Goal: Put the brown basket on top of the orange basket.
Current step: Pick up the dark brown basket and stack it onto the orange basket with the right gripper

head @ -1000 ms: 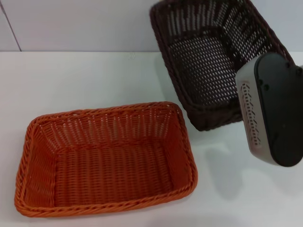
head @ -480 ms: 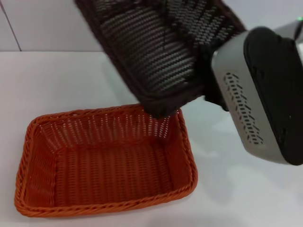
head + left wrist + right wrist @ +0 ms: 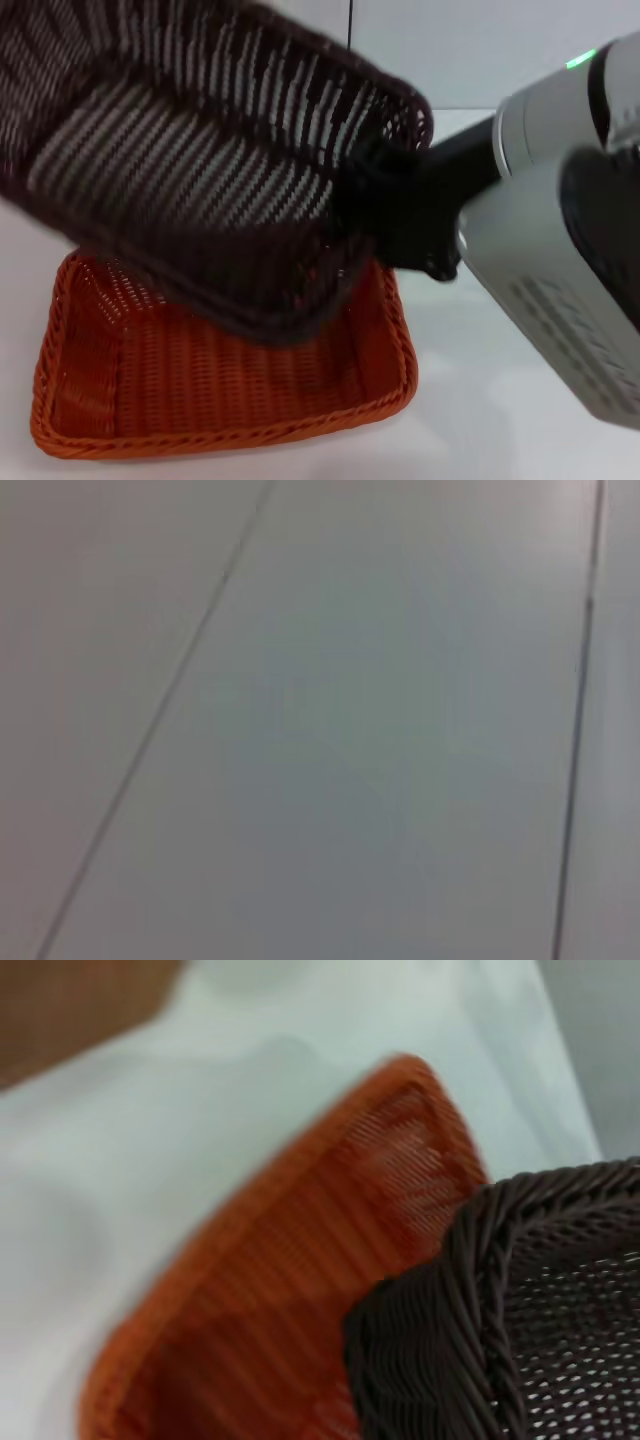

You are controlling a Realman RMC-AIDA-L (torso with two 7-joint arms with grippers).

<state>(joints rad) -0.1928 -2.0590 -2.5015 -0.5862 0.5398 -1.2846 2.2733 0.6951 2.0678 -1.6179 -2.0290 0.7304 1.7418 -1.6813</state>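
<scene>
Head view: right gripper (image 3: 395, 205) clamped on brown basket (image 3: 200, 170) rim, basket tilted above orange basket (image 3: 220, 400); left gripper unseen.

The brown basket (image 3: 200, 180), dark openwork wicker with a braided rim, fills the upper left and centre of the head view, lifted and tilted above the orange basket (image 3: 220, 400). The orange basket, bright woven wicker with sloping sides, sits upright at lower left, partly hidden.
</scene>
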